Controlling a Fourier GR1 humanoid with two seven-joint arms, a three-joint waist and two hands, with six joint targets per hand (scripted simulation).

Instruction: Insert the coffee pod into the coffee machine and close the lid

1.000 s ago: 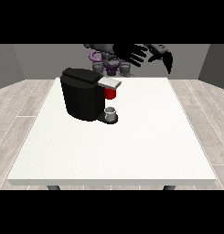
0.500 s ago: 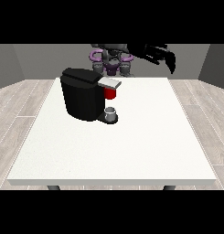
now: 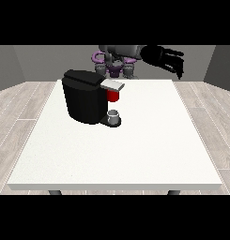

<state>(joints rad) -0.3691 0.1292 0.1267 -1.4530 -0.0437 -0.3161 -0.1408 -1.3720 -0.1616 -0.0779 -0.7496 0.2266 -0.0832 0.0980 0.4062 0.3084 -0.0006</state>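
nearest to us the white table (image 3: 135, 154) spreads wide, its front edge low in the front view, and on its far left part we see the coffee machine (image 3: 86, 96), a squat black body standing upright with its front turned toward the view's right. a grey lid (image 3: 112, 85) juts out flat from its top on that side, and just beneath the lid we make out a red piece (image 3: 113, 95), which we take to be the coffee pod seated in the machine's head; whether the lid is fully down on it we cannot tell. below that, a small grey cup (image 3: 114, 116) stands on the machine's dark base plate, touching it, directly under the red piece. further back, past the table's far edge, the robot (image 3: 115, 61) shows its grey and purple torso. at the view's right we see one black hand (image 3: 164, 58) held up in the air beyond the far edge, well apart from the machine and touching nothing; its fingers (image 3: 178, 68) hang spread and fairly straight, pointing down and to the right, so we read it as open and holding nothing. the other hand, also at the view's right, overlaps the first in the front view
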